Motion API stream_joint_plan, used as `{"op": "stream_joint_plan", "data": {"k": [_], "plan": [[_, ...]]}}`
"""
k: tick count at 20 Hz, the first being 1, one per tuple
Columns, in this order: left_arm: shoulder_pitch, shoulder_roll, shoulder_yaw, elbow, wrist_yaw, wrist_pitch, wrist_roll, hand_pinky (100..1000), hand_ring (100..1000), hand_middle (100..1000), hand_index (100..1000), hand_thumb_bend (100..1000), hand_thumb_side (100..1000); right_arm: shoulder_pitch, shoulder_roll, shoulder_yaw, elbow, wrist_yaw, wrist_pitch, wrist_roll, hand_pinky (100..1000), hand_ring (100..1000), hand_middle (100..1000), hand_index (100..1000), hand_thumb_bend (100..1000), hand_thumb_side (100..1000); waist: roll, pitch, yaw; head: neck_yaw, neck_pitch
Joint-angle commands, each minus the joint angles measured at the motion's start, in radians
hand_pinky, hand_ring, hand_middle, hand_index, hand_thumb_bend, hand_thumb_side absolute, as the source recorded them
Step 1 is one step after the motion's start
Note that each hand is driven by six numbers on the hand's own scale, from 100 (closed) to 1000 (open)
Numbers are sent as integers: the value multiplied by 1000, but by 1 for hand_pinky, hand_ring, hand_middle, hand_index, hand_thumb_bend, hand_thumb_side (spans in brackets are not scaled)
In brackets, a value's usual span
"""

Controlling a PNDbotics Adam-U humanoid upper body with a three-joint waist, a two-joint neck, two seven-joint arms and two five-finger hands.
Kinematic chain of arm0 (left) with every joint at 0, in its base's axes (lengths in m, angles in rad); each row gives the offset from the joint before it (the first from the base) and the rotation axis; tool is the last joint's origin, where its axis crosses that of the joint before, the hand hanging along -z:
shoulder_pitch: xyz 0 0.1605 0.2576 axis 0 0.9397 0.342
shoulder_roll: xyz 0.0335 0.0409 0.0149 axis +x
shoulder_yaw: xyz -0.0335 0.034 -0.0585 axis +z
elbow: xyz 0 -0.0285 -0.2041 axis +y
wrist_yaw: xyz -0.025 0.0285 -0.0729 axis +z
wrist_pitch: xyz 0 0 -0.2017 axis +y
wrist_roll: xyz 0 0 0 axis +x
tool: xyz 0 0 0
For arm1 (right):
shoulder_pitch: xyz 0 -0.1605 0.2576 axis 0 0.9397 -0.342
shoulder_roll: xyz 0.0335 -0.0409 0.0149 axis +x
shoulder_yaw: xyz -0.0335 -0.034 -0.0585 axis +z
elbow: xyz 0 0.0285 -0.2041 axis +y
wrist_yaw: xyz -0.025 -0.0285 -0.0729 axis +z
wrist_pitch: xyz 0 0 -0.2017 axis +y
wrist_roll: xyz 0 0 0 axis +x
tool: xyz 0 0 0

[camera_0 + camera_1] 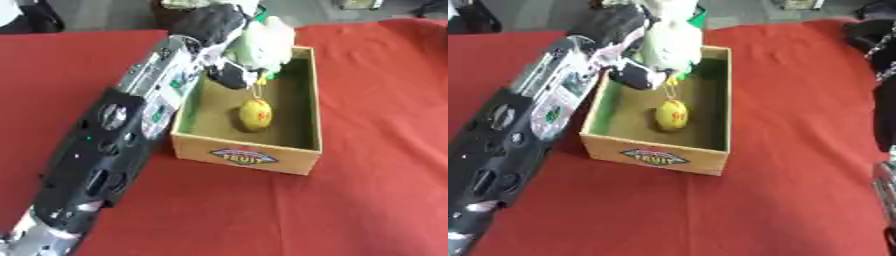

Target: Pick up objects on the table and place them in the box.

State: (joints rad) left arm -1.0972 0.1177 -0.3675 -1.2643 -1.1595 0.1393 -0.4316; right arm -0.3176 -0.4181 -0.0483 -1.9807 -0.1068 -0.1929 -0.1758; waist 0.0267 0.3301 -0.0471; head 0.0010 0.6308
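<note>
**Lower and let go inside the walls**

The left hand point(213, 26), black with silver joints, reaches in over the far-left corner of the open tan cardboard box with a fruit label on its front point(247, 158), its fingers curled round a pale white-and-green soft object point(265, 42); what the object is cannot be made out, perhaps a toy or a bagged item. It hangs above the box's far end, partly over the far wall, with a thin yellow string or tag dangling from it toward the floor of the box. Below, near the middle of the box floor, lies a yellow egg-shaped object with a red mark point(255, 114).

The step in hand looks to be the release. To do it well, the hand should carry the pale object a little toward the near side so it sits wholly within the walls, then lower before the fingers spread, so it does not catch on the far rim and tip out onto the red tablecloth point(376, 100). Dropping beside the yellow piece, not on it, would keep both settled.

The right arm shows only at the right edge of the right eye view; its hand is only partly visible.
</note>
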Motion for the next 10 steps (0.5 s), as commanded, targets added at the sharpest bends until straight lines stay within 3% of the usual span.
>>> {"op": "stream_joint_plan", "data": {"k": [1,5,6,8,9,10], "plan": [[-8,-5,-5,24,-20,-23,-18,476,587,504,598,100,288,-10,-13,-3,-19,-2,2,3,839,783,619,919,100,902,-2,-17,3,3,4],[-5,-7,-10,43,-37,-50,-77,556,669,618,747,100,261,-8,-10,-2,-19,2,6,3,840,782,619,919,100,902,0,-15,6,1,2],[-5,-6,-11,42,-44,-55,-92,589,720,687,810,100,303,-8,-9,-2,-19,2,7,3,840,782,618,919,100,902,0,-15,6,1,2],[-5,-4,-11,35,-64,-62,-116,638,777,751,860,100,454,-6,-8,-2,-19,4,8,4,840,782,618,919,100,901,0,-15,6,-1,3],[-5,-3,-10,31,-74,-64,-127,689,822,789,889,146,581,-5,-8,-2,-19,5,9,4,840,782,618,919,100,900,1,-15,7,-1,4],[-5,-1,-10,28,-85,-65,-136,736,859,816,907,266,688,-5,-8,-2,-19,5,9,4,840,782,618,920,100,901,1,-15,7,-1,4]]}}
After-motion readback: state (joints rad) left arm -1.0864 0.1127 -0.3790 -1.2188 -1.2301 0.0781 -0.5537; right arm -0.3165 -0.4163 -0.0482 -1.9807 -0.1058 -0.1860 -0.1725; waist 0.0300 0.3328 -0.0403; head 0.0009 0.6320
